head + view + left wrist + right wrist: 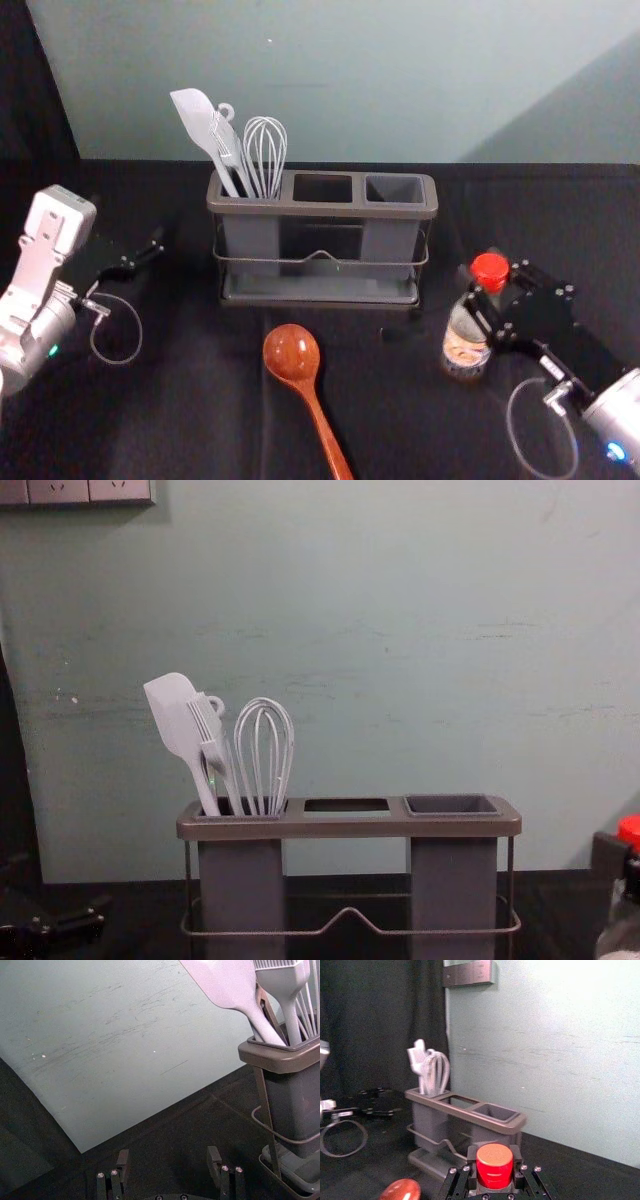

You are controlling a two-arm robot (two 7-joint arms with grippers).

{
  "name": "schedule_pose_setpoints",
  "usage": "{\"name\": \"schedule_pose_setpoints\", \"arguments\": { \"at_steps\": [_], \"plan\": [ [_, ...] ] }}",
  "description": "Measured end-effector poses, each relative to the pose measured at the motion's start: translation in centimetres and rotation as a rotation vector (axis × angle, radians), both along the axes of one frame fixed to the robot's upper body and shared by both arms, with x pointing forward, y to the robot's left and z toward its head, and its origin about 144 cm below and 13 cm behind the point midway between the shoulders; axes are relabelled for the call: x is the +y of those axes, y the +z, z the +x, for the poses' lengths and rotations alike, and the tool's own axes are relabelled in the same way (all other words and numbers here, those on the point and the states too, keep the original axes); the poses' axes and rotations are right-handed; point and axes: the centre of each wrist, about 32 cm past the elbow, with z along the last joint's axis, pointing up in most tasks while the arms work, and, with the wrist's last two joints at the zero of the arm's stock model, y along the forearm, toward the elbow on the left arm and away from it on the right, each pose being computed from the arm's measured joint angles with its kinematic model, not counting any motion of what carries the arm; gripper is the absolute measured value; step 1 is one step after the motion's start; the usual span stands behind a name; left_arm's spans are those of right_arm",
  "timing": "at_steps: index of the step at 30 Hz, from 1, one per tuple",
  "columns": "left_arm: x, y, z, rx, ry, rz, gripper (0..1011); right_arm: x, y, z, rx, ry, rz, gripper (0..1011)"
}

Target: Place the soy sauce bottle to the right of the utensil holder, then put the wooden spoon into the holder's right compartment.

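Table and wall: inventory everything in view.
Utensil holder: 1, grey, table centre.
Spatula, brush, whisk: 1 each, pale, left compartment.
Ring-ended utensil: 1, pale, behind brush.
Soy sauce bottle: 1, red cap, right of holder.
Wooden spoon: 1, brown, before holder.
Tablecloth: 1, black, beneath holder.
Wall: 1, pale green, behind.
Curtain: 1, black, back left.
Socket panel: 1, pinkish, high left.
Robot arms: 2, silver, both sides.
Left gripper: 1, black, left of holder.
Right gripper: 1, black, shut on bottle.

Prob. a robotics lab: blk tbl cloth, dk curtain, scuffed wall w/ sockets.
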Motion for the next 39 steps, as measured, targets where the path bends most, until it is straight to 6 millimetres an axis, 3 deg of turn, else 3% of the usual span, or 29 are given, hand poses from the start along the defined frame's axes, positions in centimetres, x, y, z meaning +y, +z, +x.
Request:
{"name": "schedule_pose_setpoints", "arguments": {
  "at_steps": [10,24,39],
  "plan": [
    [0.0,0.0,0.0,0.000,0.000,0.000,1000,-1.6,-0.4,3.8,-0.008,-0.045,0.049,382],
    [0.0,0.0,0.0,0.000,0.000,0.000,1000,-2.1,-0.9,9.0,0.023,-0.051,0.082,382],
    [0.0,0.0,0.0,0.000,0.000,0.000,1000,-1.7,-1.7,11.8,0.039,-0.039,0.126,382]
  ]
}}
